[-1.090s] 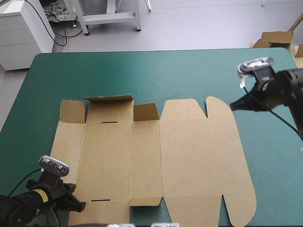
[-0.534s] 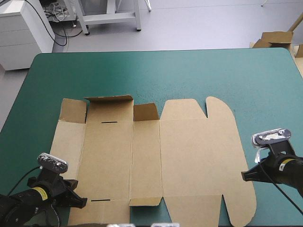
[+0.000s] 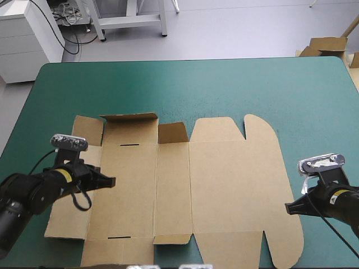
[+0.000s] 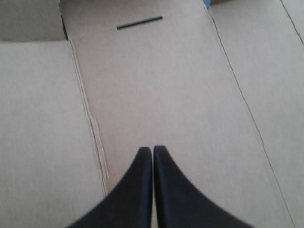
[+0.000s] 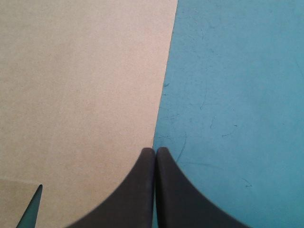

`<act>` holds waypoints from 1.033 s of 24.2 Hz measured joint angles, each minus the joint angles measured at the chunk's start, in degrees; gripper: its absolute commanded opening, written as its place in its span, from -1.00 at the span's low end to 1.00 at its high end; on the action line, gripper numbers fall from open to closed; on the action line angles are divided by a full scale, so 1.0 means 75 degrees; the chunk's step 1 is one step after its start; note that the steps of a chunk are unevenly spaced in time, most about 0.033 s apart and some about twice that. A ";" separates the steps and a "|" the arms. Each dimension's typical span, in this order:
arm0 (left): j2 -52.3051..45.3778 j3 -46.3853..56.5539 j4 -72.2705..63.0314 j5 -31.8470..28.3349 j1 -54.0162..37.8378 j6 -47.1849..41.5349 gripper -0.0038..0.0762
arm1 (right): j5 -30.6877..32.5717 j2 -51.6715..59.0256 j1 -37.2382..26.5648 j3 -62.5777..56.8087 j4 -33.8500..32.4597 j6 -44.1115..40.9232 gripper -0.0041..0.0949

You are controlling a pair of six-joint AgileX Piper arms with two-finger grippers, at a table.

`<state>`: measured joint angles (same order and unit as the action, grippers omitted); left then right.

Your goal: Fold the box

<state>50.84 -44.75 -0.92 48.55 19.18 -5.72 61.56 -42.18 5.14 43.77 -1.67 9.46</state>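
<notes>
high: box (image 3: 185,185) flat on teal-green cover (image 3: 185,84), prob light stiff board, hinges at creases; left gripper (image 3: 112,181) over its L panel, right gripper (image 3: 288,208) at R edge | L wrist: tips together, empty, crease (image 4: 90,118) just beside | R wrist: tips together, empty, box edge runs ahead; bare cover beside, so room to scoop that edge

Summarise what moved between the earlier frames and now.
The right gripper came from over the table's far right back to the near side, its tip at the right edge of the box, then held there. The left gripper then moved from the near left corner of the box forward and inward, over its left panels. Nothing was gripped; both are shut and empty. The box lies flat, unmoved.
</notes>
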 measured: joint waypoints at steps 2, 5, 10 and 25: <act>0.1025 -0.0627 -0.0035 -0.0182 -0.0558 -0.0170 -0.92 | -0.0084 0.0000 0.0000 -0.0015 0.0000 0.0000 -0.96; 0.2364 -0.1866 -0.1395 -0.0200 -0.2331 0.0612 -0.92 | -0.0098 0.0000 0.0000 -0.0015 0.0008 0.0000 -0.96; 0.3012 -0.2884 -0.3069 0.0657 -0.5301 0.1826 -0.92 | -0.0098 0.0000 0.0000 -0.0018 0.0084 0.0000 -0.96; 0.3012 -0.2918 -0.3039 0.2933 -0.8514 0.4478 -0.79 | -0.0131 0.0000 0.0000 -0.0018 0.0122 0.0000 -0.96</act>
<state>73.43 -66.63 -23.71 70.55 -44.67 27.87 60.58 -42.18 5.14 43.64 -0.75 9.46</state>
